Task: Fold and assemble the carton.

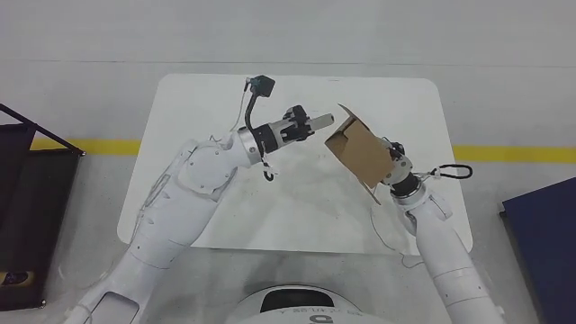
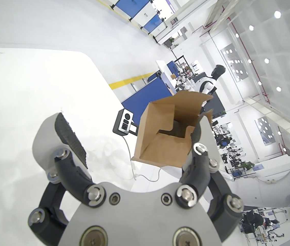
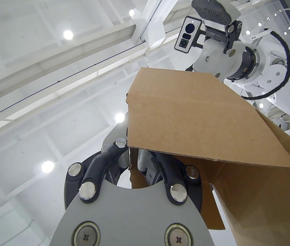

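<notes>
A brown cardboard carton is held tilted above the white table, its open end with loose flaps facing my left arm. My right gripper is shut on the carton's lower wall; its fingers clamp the cardboard edge under the carton. My left gripper hovers open just in front of the carton's open end. In the left wrist view one fingertip overlaps the carton, the other pad stands well apart. The open left gripper also appears beyond the carton.
The white table extends under both arms, with bare surface toward its far left and front. A yellow floor line runs past both sides. A dark blue panel stands at the right, a black frame at the left.
</notes>
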